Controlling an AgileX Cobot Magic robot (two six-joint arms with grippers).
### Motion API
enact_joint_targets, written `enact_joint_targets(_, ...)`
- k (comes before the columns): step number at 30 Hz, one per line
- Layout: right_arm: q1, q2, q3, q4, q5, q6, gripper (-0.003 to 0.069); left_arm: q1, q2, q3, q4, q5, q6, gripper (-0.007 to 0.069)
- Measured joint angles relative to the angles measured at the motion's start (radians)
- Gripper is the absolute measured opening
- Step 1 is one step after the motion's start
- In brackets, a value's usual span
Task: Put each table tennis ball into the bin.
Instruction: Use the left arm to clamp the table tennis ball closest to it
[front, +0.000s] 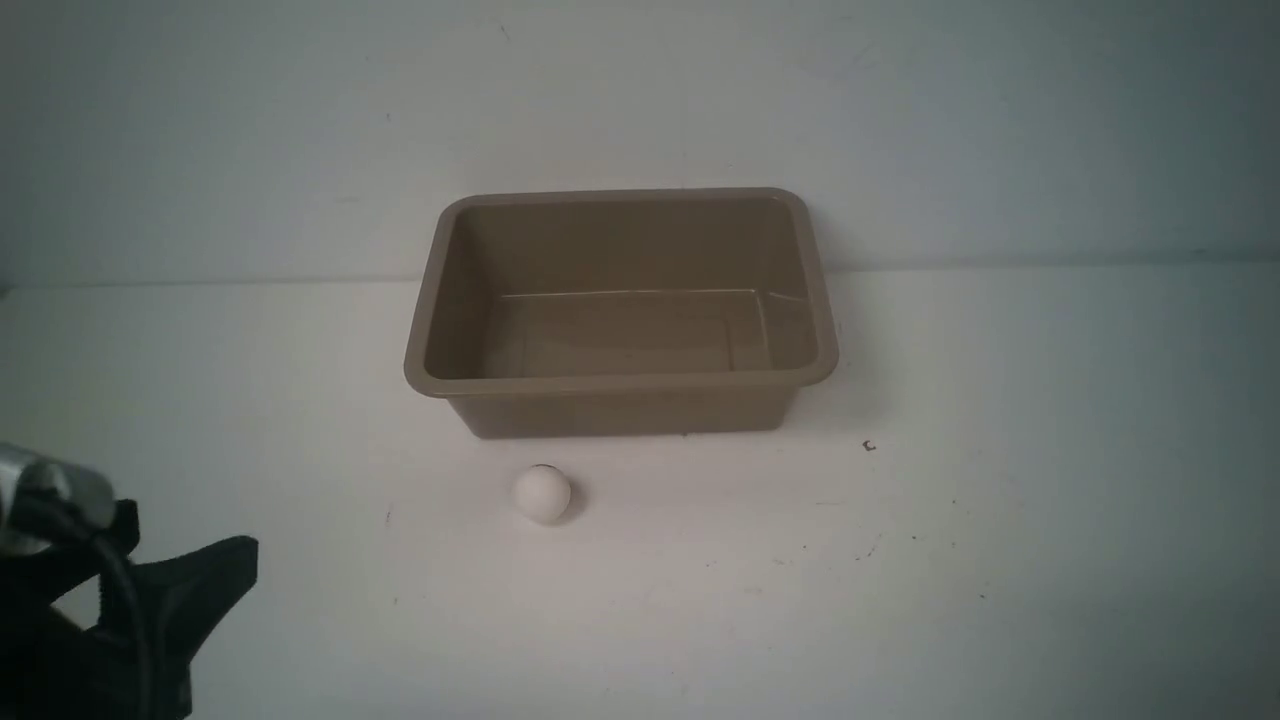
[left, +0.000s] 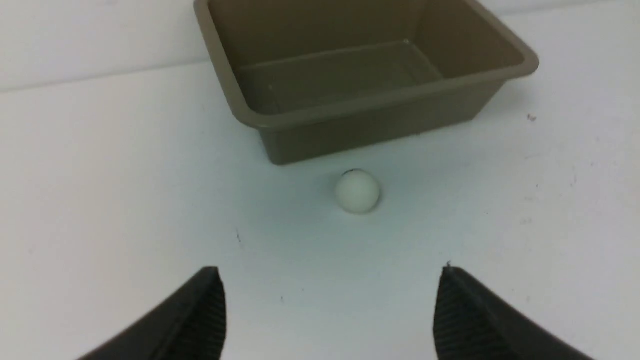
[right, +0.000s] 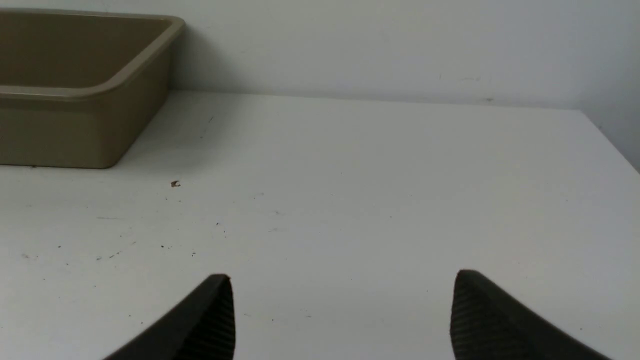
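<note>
One white table tennis ball (front: 543, 493) lies on the white table just in front of the bin's near wall; it also shows in the left wrist view (left: 357, 191). The tan-brown bin (front: 620, 385) stands at the middle back, and nothing shows inside it; it also shows in the left wrist view (left: 350, 107) and partly in the right wrist view (right: 90, 92). My left gripper (left: 330, 272) is open and empty, well short of the ball; part of it shows at the front view's lower left (front: 215, 575). My right gripper (right: 342, 277) is open and empty over bare table, right of the bin; the front view does not show it.
The white wall rises right behind the bin. The table's right edge (right: 612, 145) shows in the right wrist view. A tiny dark speck (front: 868, 446) lies on the table to the right of the bin.
</note>
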Motion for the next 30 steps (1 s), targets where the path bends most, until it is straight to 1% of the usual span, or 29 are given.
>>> enact_joint_targets(2, 0.0, 0.0, 0.0, 0.0, 0.0, 0.0, 0.0525, 0.0, 0.094, -0.01, -0.052, -0.029, 0.086, 0.0503)
enact_joint_targets(4, 0.0, 0.0, 0.0, 0.0, 0.0, 0.0, 0.0525, 0.0, 0.154, -0.018, -0.107, -0.042, 0.135, 0.0503)
enact_joint_targets(6, 0.0, 0.0, 0.0, 0.0, 0.0, 0.0, 0.0525, 0.0, 0.24, -0.027, -0.197, -0.047, 0.212, 0.0503)
enact_joint_targets(8, 0.0, 0.0, 0.0, 0.0, 0.0, 0.0, 0.0525, 0.0, 0.284, -0.035, -0.26, -0.047, 0.271, 0.0503)
enact_joint_targets(11, 0.0, 0.0, 0.0, 0.0, 0.0, 0.0, 0.0525, 0.0, 0.369, -0.049, -0.427, -0.047, 0.428, 0.0503)
enact_joint_targets(13, 0.0, 0.0, 0.0, 0.0, 0.0, 0.0, 0.0525, 0.0, 0.397, -0.056, -0.488, -0.045, 0.477, 0.0503)
enact_joint_targets(14, 0.0, 0.0, 0.0, 0.0, 0.0, 0.0, 0.0525, 0.0, 0.432, -0.063, -0.554, -0.038, 0.528, 0.0503)
enact_joint_targets(15, 0.0, 0.0, 0.0, 0.0, 0.0, 0.0, 0.0525, 0.0, 0.457, -0.071, -0.601, -0.024, 0.553, 0.0503)
enact_joint_targets(16, 0.0, 0.0, 0.0, 0.0, 0.0, 0.0, 0.0525, 0.0, 0.457, -0.072, -0.608, -0.022, 0.557, 0.0503)
enact_joint_targets(18, 0.0, 0.0, 0.0, 0.0, 0.0, 0.0, 0.0525, -0.001, 0.504, -0.091, -0.668, -0.01, 0.616, 0.0503)
enact_joint_targets(22, 0.0, 0.0, 0.0, 0.0, 0.0, 0.0, 0.0525, -0.028, 0.569, -0.11, -0.695, -0.014, 0.687, 0.0503)
enact_joint_targets(26, 0.0, 0.0, 0.0, 0.0, 0.0, 0.0, 0.0525, -0.063, 0.619, -0.114, -0.68, -0.027, 0.713, 0.0503)
enact_joint_targets(30, 0.0, 0.0, 0.0, 0.0, 0.0, 0.0, 0.0525, -0.101, 0.679, -0.114, -0.555, -0.069, 0.702, 0.0503)
